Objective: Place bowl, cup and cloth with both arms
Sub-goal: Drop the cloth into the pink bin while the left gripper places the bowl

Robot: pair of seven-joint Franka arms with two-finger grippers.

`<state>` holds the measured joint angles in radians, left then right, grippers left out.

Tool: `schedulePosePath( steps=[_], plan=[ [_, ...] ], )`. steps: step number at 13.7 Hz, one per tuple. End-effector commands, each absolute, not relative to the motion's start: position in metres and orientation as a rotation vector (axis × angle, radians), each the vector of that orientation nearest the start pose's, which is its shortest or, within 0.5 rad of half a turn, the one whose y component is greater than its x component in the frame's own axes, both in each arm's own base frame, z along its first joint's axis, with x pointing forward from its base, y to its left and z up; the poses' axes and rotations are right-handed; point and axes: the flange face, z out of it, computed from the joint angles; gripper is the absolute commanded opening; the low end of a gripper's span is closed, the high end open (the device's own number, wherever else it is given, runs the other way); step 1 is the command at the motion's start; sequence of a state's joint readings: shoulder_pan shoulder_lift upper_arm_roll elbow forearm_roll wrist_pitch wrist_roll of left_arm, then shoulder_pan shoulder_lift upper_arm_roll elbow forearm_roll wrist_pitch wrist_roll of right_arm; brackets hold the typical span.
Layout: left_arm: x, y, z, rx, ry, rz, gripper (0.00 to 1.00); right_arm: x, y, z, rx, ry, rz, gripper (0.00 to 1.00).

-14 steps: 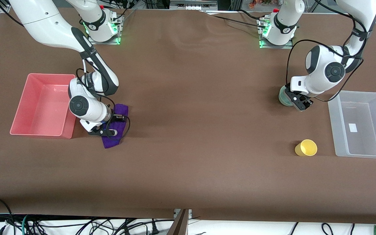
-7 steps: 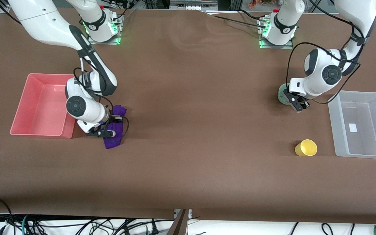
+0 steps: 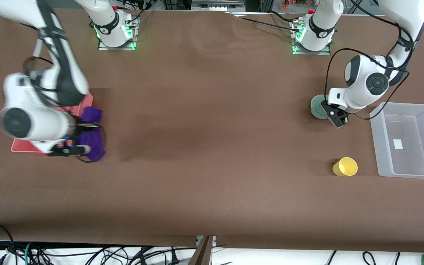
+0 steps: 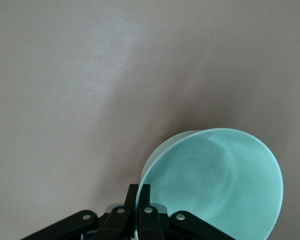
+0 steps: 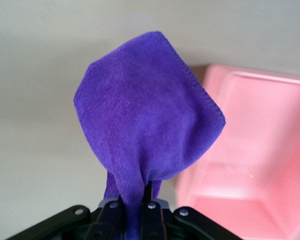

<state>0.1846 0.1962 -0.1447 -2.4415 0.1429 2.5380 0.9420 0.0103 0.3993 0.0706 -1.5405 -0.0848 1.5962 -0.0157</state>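
Right wrist view: cloth (image 5: 145, 115) hangs lengthwise.

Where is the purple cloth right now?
The cloth hangs in the air from the right gripper, which is shut on it, at the right arm's end of the table by the edge of the pink bin.

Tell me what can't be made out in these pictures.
- Pink bin: front view, mostly hidden by the right arm.
- Right tool: motion-blurred in the front view; in its wrist view the cloth covers the fingertips.
- Bowl: left wrist view, cut off by the edge; the left tool grips its rim.
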Motion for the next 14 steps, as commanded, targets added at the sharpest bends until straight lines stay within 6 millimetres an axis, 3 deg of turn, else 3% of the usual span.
schedulePosePath(
  steps=[1,3,5,8,11,14],
  plan=[
    [0.507,0.026,0.259,-2.710,1.549,0.241,0.00,0.617,-0.017,0.443,-3.122,-0.236,0.660,0.00],
    [0.535,0.035,0.295,-2.717,1.546,0.319,0.00,0.601,-0.066,0.445,-3.109,-0.173,0.724,0.00],
    [0.563,0.063,0.322,-2.699,1.608,0.359,0.00,0.589,-0.109,0.438,-3.100,-0.166,0.763,0.00],
    [0.597,0.146,0.371,-2.699,1.656,0.349,0.00,0.569,-0.154,0.396,-3.090,-0.066,0.800,0.00],
    [0.622,0.231,0.364,-2.592,1.728,0.388,0.00,0.548,-0.170,0.338,-3.097,-0.033,0.768,0.00],
    [0.624,0.313,0.310,-2.623,1.754,0.403,0.00,0.541,-0.168,0.305,-3.113,-0.013,0.729,0.00]
  ],
)
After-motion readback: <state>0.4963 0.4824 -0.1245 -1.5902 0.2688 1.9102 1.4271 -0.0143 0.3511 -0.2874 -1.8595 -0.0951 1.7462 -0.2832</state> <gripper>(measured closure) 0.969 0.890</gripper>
